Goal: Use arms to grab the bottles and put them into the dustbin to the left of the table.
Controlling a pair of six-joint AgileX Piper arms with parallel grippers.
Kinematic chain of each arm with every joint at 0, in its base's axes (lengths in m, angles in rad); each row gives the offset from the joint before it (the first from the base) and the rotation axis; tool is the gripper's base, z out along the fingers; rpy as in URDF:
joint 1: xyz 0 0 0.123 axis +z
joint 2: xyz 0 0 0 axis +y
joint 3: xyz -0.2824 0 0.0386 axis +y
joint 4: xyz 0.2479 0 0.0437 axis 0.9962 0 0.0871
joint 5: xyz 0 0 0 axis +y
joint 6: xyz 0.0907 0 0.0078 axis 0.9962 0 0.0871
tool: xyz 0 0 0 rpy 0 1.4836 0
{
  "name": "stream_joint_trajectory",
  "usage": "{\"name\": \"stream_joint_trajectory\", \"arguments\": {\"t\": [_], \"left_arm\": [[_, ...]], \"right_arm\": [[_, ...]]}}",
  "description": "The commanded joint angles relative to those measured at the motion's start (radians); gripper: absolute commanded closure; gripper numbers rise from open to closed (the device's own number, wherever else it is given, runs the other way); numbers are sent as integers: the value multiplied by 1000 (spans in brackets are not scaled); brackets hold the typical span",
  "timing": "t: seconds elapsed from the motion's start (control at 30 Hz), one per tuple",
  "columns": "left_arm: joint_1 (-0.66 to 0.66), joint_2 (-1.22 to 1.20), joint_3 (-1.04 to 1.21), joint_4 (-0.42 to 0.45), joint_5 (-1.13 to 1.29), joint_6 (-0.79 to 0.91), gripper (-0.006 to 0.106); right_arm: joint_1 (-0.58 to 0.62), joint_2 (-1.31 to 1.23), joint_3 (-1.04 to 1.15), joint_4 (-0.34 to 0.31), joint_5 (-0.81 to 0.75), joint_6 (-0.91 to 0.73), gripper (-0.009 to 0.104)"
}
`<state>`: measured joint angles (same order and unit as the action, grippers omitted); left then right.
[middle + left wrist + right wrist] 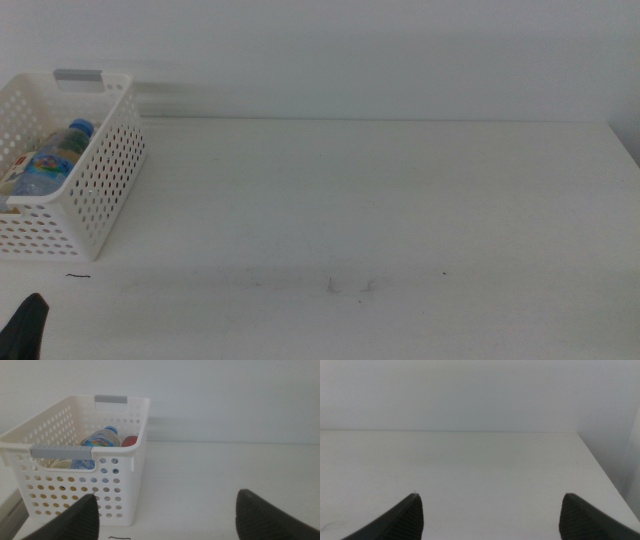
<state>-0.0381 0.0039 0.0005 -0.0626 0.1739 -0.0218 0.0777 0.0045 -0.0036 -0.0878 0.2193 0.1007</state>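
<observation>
The white perforated dustbin [95, 185] stands at the table's left edge. Inside it lie the clear blue-capped water bottle [55, 155], the red can [129, 440] and part of the yellow-liquid bottle [12, 172]. In the left wrist view the dustbin [120, 490] shows with the water bottle [100, 440] inside. My left gripper [167, 510] is open and empty, raised over the table's front left, a little in front of the dustbin; one dark tip shows in the middle view [27, 325]. My right gripper [490, 512] is open and empty over bare table [470, 465].
The white table [380, 200] runs back to a white wall. Its right edge shows in the right wrist view [602, 470]. Faint scuff marks [350, 286] lie near the front middle.
</observation>
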Motion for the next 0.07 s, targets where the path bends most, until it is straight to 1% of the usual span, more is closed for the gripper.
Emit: {"name": "stream_joint_trajectory", "arguments": {"t": [0.0, 0.03], "left_arm": [[0, -4, 0, 4, -13, -3, 7], [0, -4, 0, 4, -13, -3, 7]], "right_arm": [[-9, -4, 4, -3, -12, -3, 4], [-9, -4, 4, -3, -12, -3, 4]]}}
